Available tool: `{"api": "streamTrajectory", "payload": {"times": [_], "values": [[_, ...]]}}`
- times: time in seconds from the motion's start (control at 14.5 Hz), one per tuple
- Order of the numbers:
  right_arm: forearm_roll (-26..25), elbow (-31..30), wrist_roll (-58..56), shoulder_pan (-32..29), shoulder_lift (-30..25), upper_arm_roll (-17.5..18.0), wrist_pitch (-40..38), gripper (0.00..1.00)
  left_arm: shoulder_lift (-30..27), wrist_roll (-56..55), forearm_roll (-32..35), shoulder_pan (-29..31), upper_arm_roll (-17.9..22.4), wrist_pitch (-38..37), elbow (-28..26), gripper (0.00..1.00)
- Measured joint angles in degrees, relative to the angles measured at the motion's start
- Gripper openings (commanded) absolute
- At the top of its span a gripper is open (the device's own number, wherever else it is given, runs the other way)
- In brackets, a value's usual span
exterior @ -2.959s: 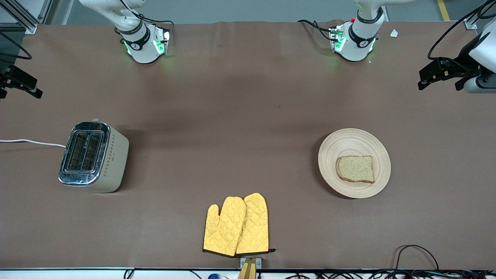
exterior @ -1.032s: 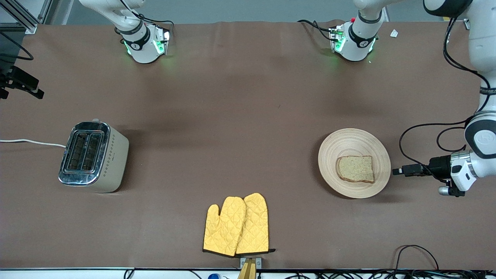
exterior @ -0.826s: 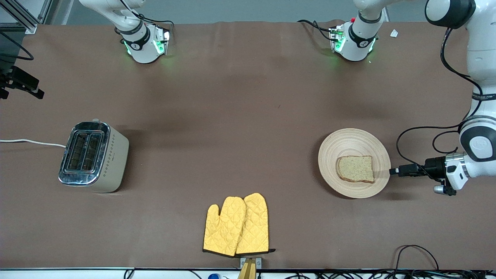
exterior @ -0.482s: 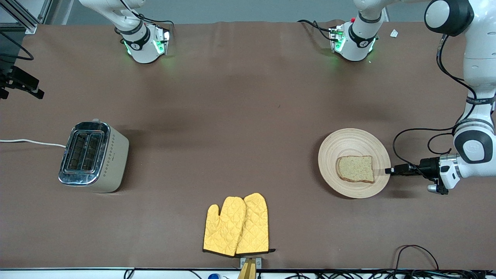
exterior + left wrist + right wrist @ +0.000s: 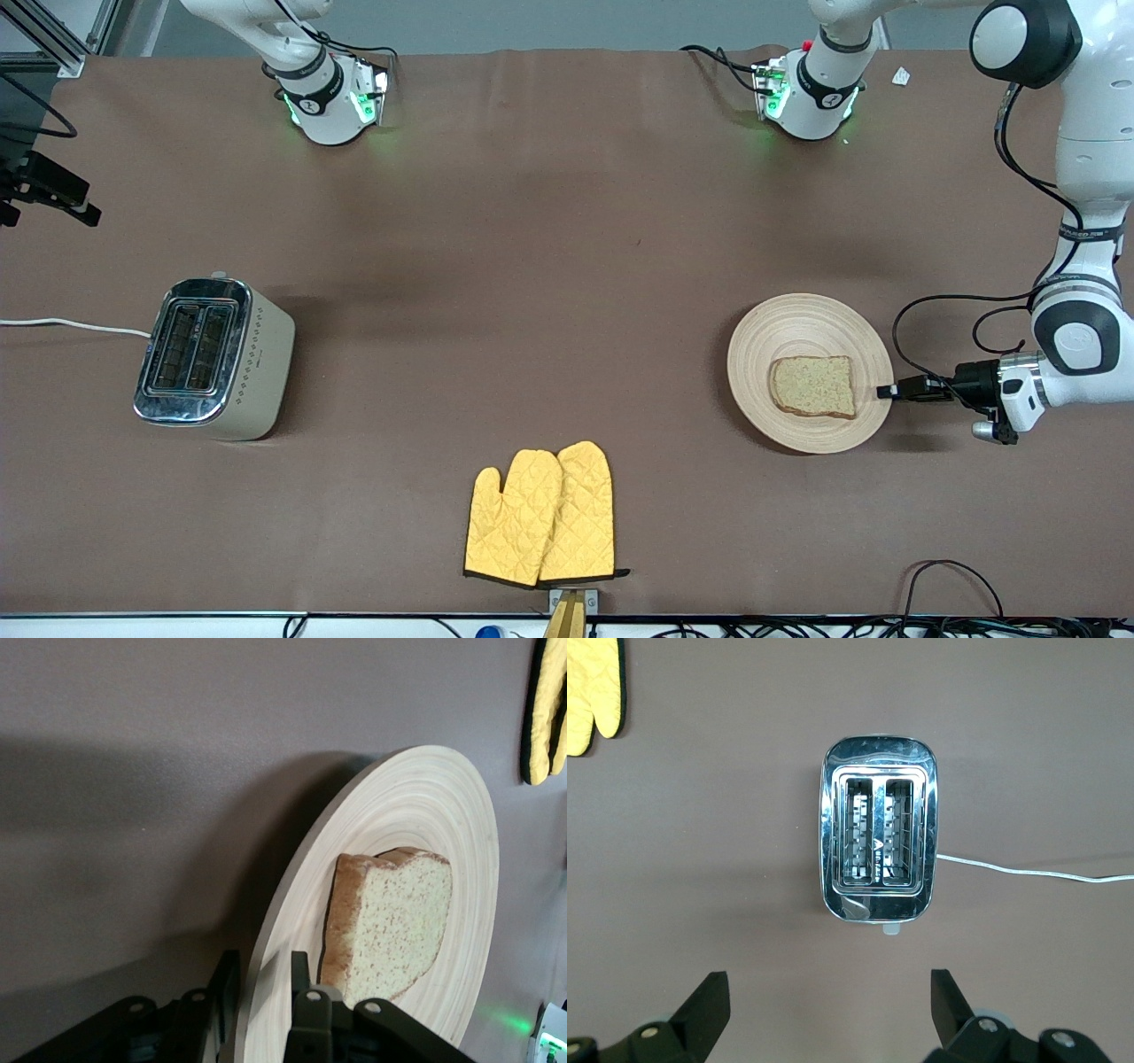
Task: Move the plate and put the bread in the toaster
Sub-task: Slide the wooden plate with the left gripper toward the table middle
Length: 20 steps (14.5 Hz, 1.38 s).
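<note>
Landmark: plate (image 5: 810,372), toward left arm's end of tabletop (image 5: 549,266).

One bread slice (image 5: 812,386) lying flat on plate, roughly at its centre. One plate, one toaster (image 5: 213,358), one pair of yellow oven mitts (image 5: 540,514).

Left pincer (image 5: 888,392) at plate's rim, low over tabletop, fingers (image 5: 299,973) parted and straddling the rim edge, one above, one below; not seen pressed shut on it. Bread edge just beside the upper finger, apart from it.

Toaster well apart from plate, at right arm's end, both slots showing empty, white cord (image 5: 71,326) trailing off tabletop edge. Mitts between plate and toaster, nearer the front camera than both, close to tabletop edge.

Bare brown tabletop between plate and toaster.

Right pincer (image 5: 831,1014) up over toaster, fingers spread wide, holding nothing; arm waiting.
</note>
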Motion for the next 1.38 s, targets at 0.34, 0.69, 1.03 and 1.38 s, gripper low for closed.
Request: {"api": "streamTrajectory", "payload": {"times": [0.34, 0.69, 1.03, 1.38], "values": [[0.00, 0.00, 0.00, 0.00, 0.00, 0.00, 0.00, 1.00, 1.18, 3.11, -2.61, 0.66, -0.08, -2.59, 0.03, 0.04], [0.00, 0.00, 0.00, 0.00, 0.00, -0.01, 0.00, 1.00, 1.14, 5.28, -4.21, 1.65, -0.92, -5.51, 0.74, 0.00], [0.00, 0.00, 0.00, -0.01, 0.00, -0.02, -0.01, 1.00, 1.09, 6.97, -4.14, 1.49, -5.68, -5.25, 1.35, 0.01], [0.00, 0.00, 0.00, -0.01, 0.00, -0.02, -0.01, 1.00, 0.73, 6.89, -4.19, 0.89, -12.22, -5.12, 1.18, 0.01]]}}
